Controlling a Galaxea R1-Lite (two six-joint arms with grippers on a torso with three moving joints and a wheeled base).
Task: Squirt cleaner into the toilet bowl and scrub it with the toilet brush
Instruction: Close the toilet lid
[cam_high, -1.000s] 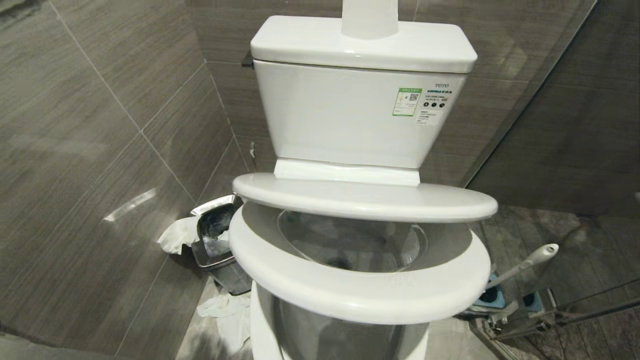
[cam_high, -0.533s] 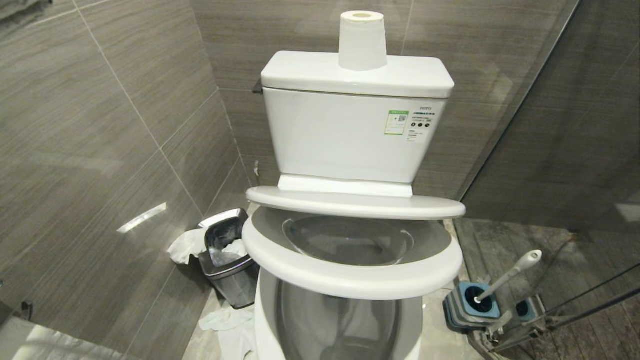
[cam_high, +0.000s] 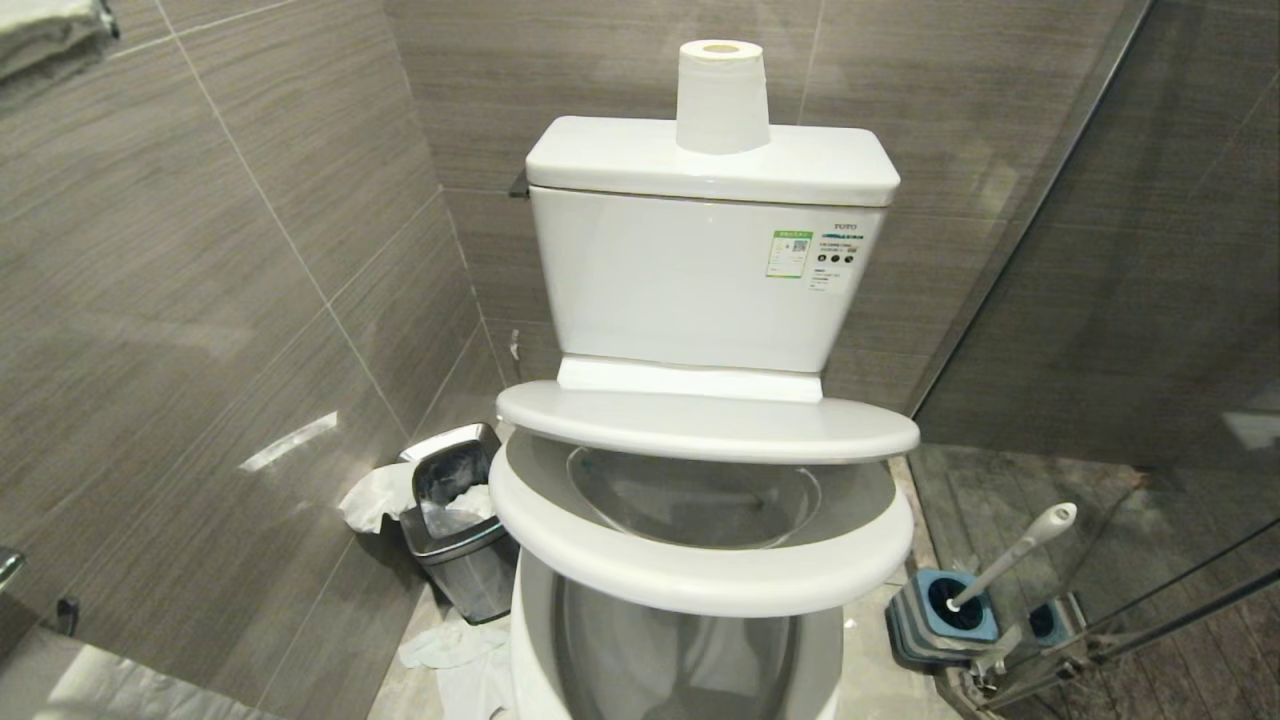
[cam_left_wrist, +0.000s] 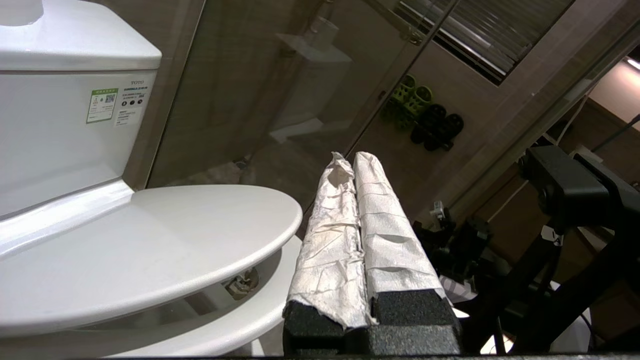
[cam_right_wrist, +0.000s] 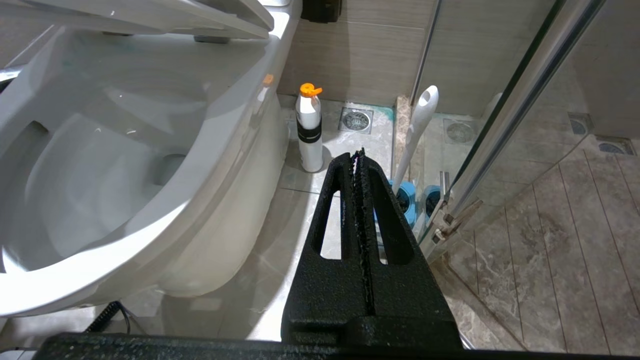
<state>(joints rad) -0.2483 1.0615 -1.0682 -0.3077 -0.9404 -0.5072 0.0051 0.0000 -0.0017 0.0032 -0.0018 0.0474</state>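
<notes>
Bottle with an orange cap shows only in the right wrist view – near the toilet brush in its holder, beside the toilet bowl. Left pincer and right pincer – both closed, empty.

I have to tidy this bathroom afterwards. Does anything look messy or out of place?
Yes. White tissue hangs over the rim of the small steel bin beside the toilet, and more crumpled paper lies on the floor in front of it. The toilet brush sits in its blue holder.
</notes>
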